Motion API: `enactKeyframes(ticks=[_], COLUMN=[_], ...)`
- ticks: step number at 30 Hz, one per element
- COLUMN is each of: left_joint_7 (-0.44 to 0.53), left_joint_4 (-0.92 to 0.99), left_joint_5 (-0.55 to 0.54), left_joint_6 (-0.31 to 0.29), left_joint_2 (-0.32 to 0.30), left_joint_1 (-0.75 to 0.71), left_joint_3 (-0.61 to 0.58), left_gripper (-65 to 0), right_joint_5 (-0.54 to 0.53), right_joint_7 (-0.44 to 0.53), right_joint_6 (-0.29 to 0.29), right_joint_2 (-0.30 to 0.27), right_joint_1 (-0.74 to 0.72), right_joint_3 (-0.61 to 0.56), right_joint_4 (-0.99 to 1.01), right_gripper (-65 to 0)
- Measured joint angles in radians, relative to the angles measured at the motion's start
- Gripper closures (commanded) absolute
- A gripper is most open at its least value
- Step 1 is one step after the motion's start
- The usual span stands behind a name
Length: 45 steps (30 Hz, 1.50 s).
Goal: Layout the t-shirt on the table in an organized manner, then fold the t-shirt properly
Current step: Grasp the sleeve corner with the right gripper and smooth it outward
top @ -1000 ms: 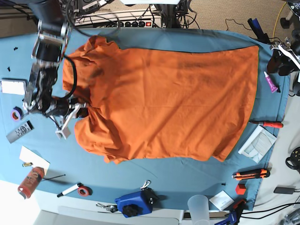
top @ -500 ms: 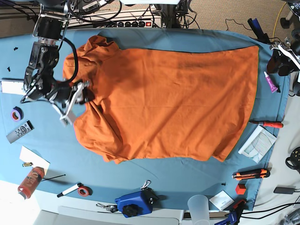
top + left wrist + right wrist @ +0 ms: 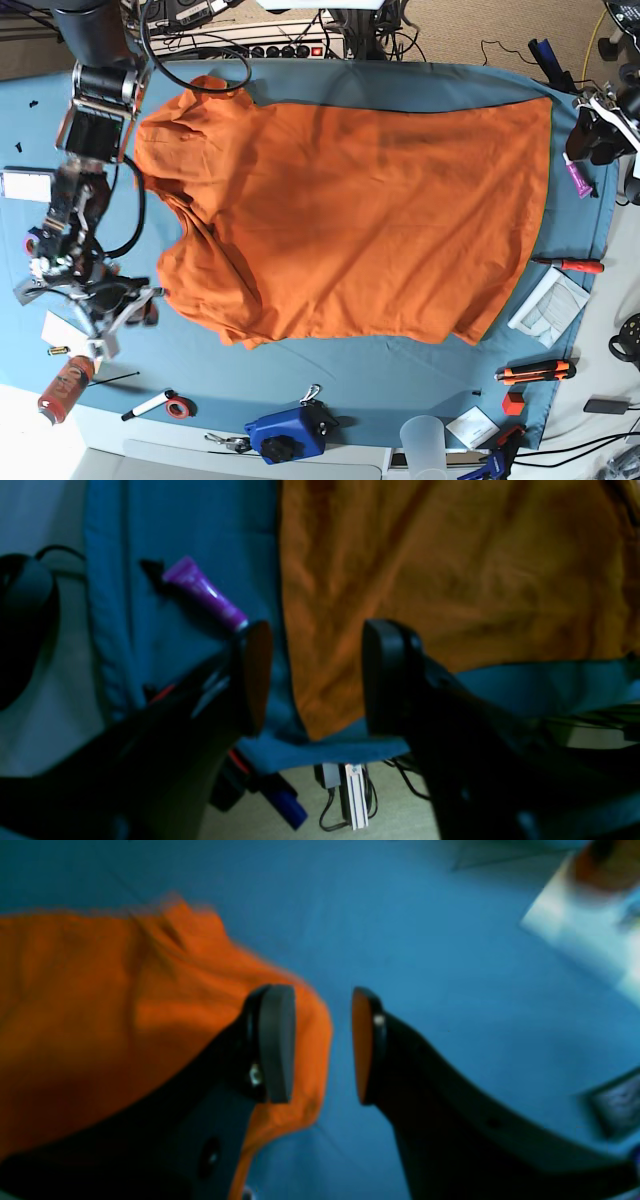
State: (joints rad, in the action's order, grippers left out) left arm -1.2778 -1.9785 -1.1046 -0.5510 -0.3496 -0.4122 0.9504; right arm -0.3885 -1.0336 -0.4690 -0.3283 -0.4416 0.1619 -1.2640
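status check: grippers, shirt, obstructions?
Left gripper open, empty. Right gripper open, empty, beside t-shirt sleeve. Shirt spread on table, sleeves bunched. Purple tube beside hem.

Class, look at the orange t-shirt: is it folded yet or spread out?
Spread out, not folded. The t-shirt lies flat across the table in one layer, though its sleeve end is bunched and wrinkled.

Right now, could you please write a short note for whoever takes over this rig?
Right gripper: open, empty, just off the t-shirt's crumpled sleeve end.
Left gripper: open, empty, above the hem corner near a purple tube.
The t-shirt lies spread across the table, hem end fairly flat, collar and sleeve end bunched.
Done: rough layout.
Left: smooth the sleeves, then do all the folding.
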Motion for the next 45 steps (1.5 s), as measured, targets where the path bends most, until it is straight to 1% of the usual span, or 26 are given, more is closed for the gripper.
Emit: enactKeyframes(ticks=[4,6,9,10,12,13,14,15,16,19,22,23,24,28,31,34,35,37,38,39,45], left_joint_7=[0.0,0.0,0.0,0.0,0.0,0.0,0.0,0.0,0.0,0.0,0.0,0.0,0.001,0.001,0.023,0.023,0.023,0.023,0.023,0.023,0.023], left_joint_4=[0.0,0.0,0.0,0.0,0.0,0.0,0.0,0.0,0.0,0.0,0.0,0.0,0.0,0.0,0.0,0.0,0.0,0.0,0.0,0.0,0.0], left_joint_5=[0.0,0.0,0.0,0.0,0.0,0.0,0.0,0.0,0.0,0.0,0.0,0.0,0.0,0.0,0.0,0.0,0.0,0.0,0.0,0.0,0.0], left_joint_6=[0.0,0.0,0.0,0.0,0.0,0.0,0.0,0.0,0.0,0.0,0.0,0.0,0.0,0.0,0.0,0.0,0.0,0.0,0.0,0.0,0.0], left_joint_2=[0.0,0.001,0.001,0.001,0.001,0.001,0.001,0.001,0.001,0.001,0.001,0.001,0.002,0.002,0.001,0.001,0.001,0.001,0.001,0.001,0.001], left_joint_1=[0.0,0.0,0.0,0.0,-0.001,0.0,0.0,0.0,0.0,-0.001,-0.001,-0.001,-0.001,-0.001,0.0,0.0,0.0,0.0,0.0,0.0,0.0], left_joint_3=[0.0,0.0,0.0,0.0,0.0,0.0,0.0,0.0,0.0,0.0,0.0,0.0,0.0,0.0,0.0,0.0,0.0,0.0,0.0,0.0,0.0], left_gripper=[-30.1,-30.1,-30.1,-30.1,-30.1,-30.1,-30.1,-30.1,-30.1,-30.1,-30.1,-30.1,-30.1,-30.1,-30.1,-30.1,-30.1,-30.1,-30.1,-30.1,-30.1], right_joint_5=[0.037,0.058,0.053,0.048,0.046,0.033,0.023,0.01,-0.025,-0.111,-0.208,-0.225,-0.238,-0.235,-0.238,-0.239,-0.239,-0.247,-0.271,-0.307,-0.579], right_joint_7=[0.006,0.026,0.044,0.047,-0.001,-0.027,-0.053,-0.094,-0.145,-0.227,-0.307,-0.338,-0.356,-0.357,-0.355,-0.346,-0.346,-0.363,-0.377,-0.377,-0.383], right_joint_6=[0.003,0.004,0.004,0.002,0.003,0.003,-0.003,-0.037,-0.065,-0.14,-0.177,-0.193,-0.193,-0.194,-0.194,-0.194,-0.195,-0.217,-0.228,-0.228,-0.225], right_joint_2=[0.024,0.04,0.056,0.058,0.068,0.076,0.081,0.083,0.085,0.09,0.096,0.096,0.095,0.093,0.095,0.094,0.093,0.093,0.093,0.09,0.045], right_joint_1=[-0.047,-0.061,-0.059,-0.06,-0.066,-0.068,-0.071,-0.071,-0.07,-0.026,0.048,0.069,0.09,0.198,0.256,0.27,0.274,0.278,0.279,0.281,0.264], right_joint_3=[0.0,0.0,0.0,0.001,0.002,0.002,0.003,0.003,0.003,0.001,-0.002,-0.002,-0.002,-0.001,-0.002,-0.002,-0.002,-0.002,-0.002,-0.002,-0.002], right_joint_4=[0.201,0.26,0.311,0.318,0.322,0.321,0.319,0.314,0.302,0.217,0.056,-0.001,-0.053,-0.193,-0.207,-0.209,-0.209,-0.209,-0.209,-0.209,-0.245], right_gripper=[-19.5,-19.5,-18.9,-15.9,-4.5,0.0,0.0,0.0,0.0,0.0,0.0,0.0,0.0,0.0,0.0,0.0,-3.5,-14.7,-19.0,-21.5,-21.7])
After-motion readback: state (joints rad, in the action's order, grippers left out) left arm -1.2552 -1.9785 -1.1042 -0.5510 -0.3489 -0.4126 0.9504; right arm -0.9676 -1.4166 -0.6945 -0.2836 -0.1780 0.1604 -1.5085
